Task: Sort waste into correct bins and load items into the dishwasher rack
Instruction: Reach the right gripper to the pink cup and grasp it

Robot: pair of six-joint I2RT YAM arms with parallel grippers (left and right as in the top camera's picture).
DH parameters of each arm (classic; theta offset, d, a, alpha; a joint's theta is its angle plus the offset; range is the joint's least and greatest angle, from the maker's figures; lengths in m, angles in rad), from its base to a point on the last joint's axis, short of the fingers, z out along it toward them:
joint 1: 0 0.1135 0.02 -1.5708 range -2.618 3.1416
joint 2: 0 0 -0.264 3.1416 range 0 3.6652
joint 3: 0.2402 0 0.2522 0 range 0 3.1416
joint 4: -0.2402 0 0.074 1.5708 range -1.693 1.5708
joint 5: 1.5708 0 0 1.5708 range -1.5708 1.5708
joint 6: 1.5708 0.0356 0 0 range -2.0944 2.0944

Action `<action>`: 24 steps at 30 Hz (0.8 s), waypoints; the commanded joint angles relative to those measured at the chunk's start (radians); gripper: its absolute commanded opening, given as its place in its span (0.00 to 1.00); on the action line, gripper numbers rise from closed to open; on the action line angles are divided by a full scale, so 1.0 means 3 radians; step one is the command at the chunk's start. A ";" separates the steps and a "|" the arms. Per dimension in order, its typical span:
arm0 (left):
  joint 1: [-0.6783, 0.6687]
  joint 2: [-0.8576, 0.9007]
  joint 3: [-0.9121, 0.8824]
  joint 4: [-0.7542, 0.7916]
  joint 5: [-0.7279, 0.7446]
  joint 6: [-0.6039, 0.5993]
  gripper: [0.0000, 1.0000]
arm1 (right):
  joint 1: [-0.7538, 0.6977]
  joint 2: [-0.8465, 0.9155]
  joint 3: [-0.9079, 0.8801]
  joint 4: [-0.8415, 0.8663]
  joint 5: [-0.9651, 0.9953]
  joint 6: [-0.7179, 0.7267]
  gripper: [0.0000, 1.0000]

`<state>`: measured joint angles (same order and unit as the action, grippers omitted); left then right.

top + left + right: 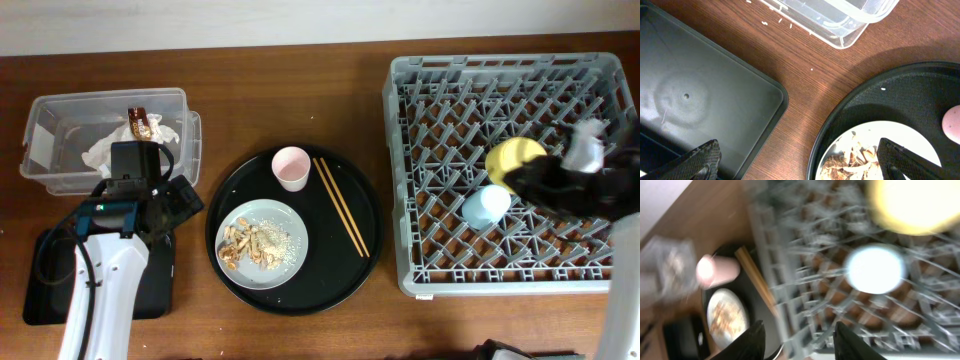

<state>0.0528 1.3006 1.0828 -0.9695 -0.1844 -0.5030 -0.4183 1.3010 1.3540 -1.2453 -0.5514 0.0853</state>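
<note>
The clear tub holds the white napkin and the foil wrapper. The shallow black tray lies in front of it. The plate carries the food scraps. The pink cup stands behind the plate. The yellow bowl and the blue cup sit in the dishwasher rack. My left gripper is open and empty between the black tray and the plate. My right gripper is open and empty above the rack.
A large round black tray holds the plate, the pink cup and a pair of wooden chopsticks. Rice grains lie on the wood by the tub corner. The right wrist view is motion-blurred.
</note>
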 commanded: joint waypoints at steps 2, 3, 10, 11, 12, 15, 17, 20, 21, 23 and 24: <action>0.0008 -0.0011 0.0003 0.0009 -0.0038 -0.0042 0.99 | 0.1935 0.0144 0.0196 0.0633 0.0576 0.0530 0.54; 0.0008 -0.0011 0.0003 0.0009 -0.0038 -0.0042 0.99 | 0.2377 0.0401 0.0465 0.0571 0.0698 0.0534 0.57; 0.0008 -0.0011 0.0003 0.0009 -0.0038 -0.0041 0.99 | 0.3663 0.3063 0.3525 -0.0319 0.1685 0.0676 0.57; 0.0008 -0.0011 0.0003 0.0009 -0.0038 -0.0042 0.99 | 0.3662 0.3178 0.3525 -0.0144 0.1704 0.0682 0.57; 0.0008 -0.0011 0.0003 0.0009 -0.0038 -0.0042 0.99 | 0.3663 0.3251 0.3525 -0.0032 0.1704 0.0682 0.54; 0.0008 -0.0011 0.0003 0.0009 -0.0038 -0.0042 0.99 | 0.3773 0.3540 0.3521 0.0081 0.1780 0.0753 0.47; 0.0008 -0.0011 0.0003 0.0009 -0.0038 -0.0042 0.99 | 0.3838 0.3717 0.3520 0.0075 0.2055 0.1074 0.40; 0.0008 -0.0011 0.0003 0.0009 -0.0038 -0.0042 0.99 | 0.3854 0.3765 0.3371 0.0092 0.2024 0.1156 0.37; 0.0008 -0.0011 0.0003 0.0009 -0.0038 -0.0042 0.99 | 0.3885 0.3765 0.3244 0.0127 0.2028 0.1156 0.36; 0.0008 -0.0011 0.0003 0.0009 -0.0038 -0.0042 0.99 | 0.3948 0.3765 0.3065 0.0243 0.2029 0.1156 0.28; 0.0008 -0.0010 0.0003 0.0009 -0.0038 -0.0042 0.99 | 0.3978 0.3765 0.3044 0.0268 0.2029 0.1156 0.27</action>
<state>0.0528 1.3014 1.0798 -0.9684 -0.1848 -0.5030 0.7502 2.4294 2.2833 -1.1767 0.0410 0.4229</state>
